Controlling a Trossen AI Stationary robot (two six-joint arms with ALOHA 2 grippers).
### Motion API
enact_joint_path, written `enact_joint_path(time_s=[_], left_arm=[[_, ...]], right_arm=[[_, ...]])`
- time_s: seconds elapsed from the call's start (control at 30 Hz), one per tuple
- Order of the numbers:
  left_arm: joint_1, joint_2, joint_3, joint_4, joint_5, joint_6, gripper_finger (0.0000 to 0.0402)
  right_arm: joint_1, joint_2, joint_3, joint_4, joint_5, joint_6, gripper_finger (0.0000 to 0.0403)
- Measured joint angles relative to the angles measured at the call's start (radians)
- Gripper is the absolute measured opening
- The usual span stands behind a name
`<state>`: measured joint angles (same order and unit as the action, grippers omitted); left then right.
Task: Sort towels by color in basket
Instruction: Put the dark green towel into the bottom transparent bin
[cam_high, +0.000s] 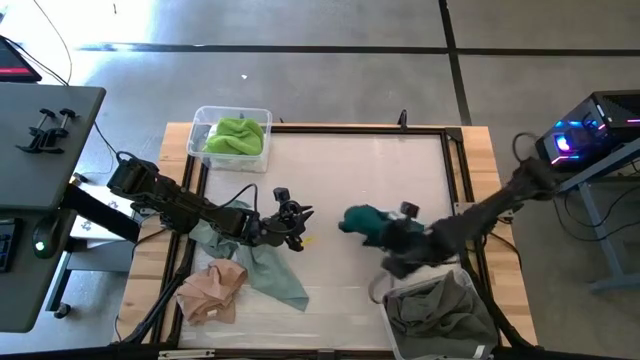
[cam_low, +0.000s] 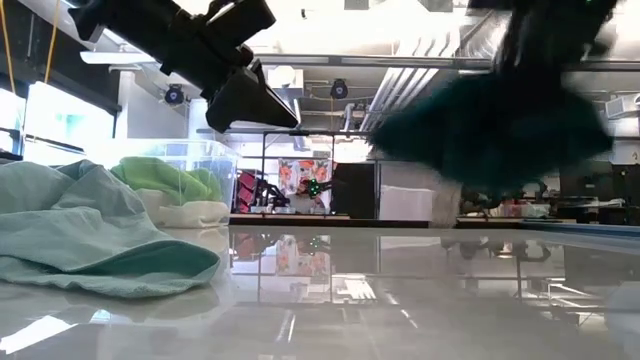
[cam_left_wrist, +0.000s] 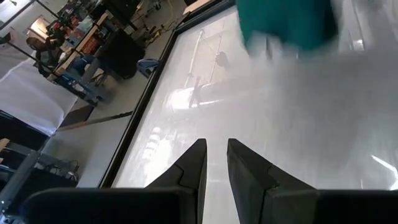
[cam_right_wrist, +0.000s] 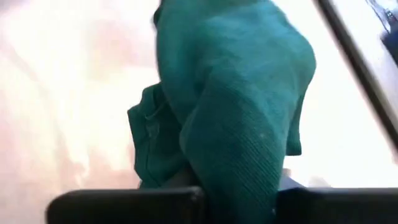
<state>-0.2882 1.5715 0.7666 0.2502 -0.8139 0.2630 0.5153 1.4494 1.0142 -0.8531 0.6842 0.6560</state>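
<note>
Dark teal towel (cam_high: 365, 222): bunched, lifted clear of the table, hanging in folds from the right gripper (cam_high: 400, 232) near the table's middle, just beside the bin (cam_high: 404, 335) at the right front corner. Ribbed knit visible in the right wrist view.
Grey towels (cam_high: 440, 305): crumpled, filling that bin.
Lime green towel (cam_high: 238, 135): heaped in the clear tub (cam_high: 197, 128) at the left rear corner.
Pale mint towel (cam_high: 265, 270): spread flat with loose folds, left front of the table.
Peach towel (cam_high: 212, 290): crumpled, touching the mint towel's left edge.
</note>
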Motion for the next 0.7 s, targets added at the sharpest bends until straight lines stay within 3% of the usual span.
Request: enact_joint_path(time_s=[0.23,0.43,0.57,0.7], left_arm=[[0.0,0.0,0.0,0.01,0.0,-0.001,0.005],[-0.001,0.0,0.0,0.01,0.032,-0.009,0.005],[-0.001,0.0,0.0,0.01,0.052,-0.009,0.005],[0.001,0.0,0.0,0.012,0.053,-0.005,0.005]], right_arm=[[0.219,-0.077,0.355,-0.357,-0.019,0.143,0.0016],[0.369,-0.039,0.642,-0.547,-0.277,0.423,0.0011],[0.455,-0.019,0.723,-0.562,-0.365,0.598,0.0011],[0.492,-0.018,0.703,-0.577,-0.409,0.753,0.0012]])
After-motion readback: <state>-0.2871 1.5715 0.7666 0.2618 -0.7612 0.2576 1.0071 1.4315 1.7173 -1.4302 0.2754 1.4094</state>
